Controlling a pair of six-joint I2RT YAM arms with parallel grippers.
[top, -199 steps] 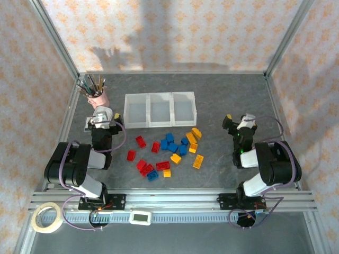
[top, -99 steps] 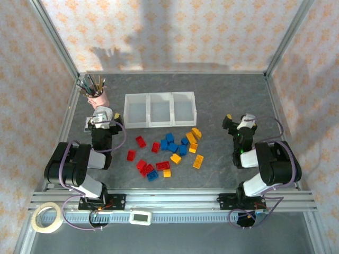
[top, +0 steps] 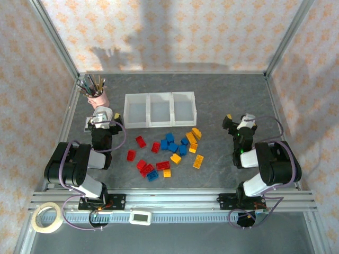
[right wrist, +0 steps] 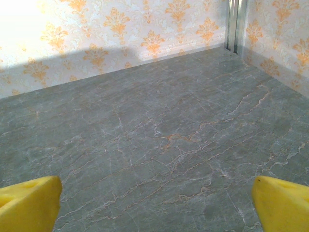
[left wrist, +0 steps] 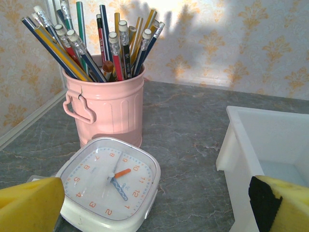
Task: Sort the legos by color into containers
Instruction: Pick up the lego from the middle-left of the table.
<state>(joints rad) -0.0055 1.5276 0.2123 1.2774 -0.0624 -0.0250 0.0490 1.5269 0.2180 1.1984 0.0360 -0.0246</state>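
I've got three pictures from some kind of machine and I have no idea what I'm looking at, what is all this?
These show two robot arms bolted at the near edge of a grey table. The wide picture looks down from above and behind them. The other two come from a camera on each wrist, so the yellow pads in the bottom corners are that arm's own fingers. The left gripper hangs by a small white clock beside a pink cup of pencils. The right gripper faces the table's far corner. Both are open and hold nothing. Between the arms lie red, blue and orange legos, loose in front of three joined white containers, which look empty.
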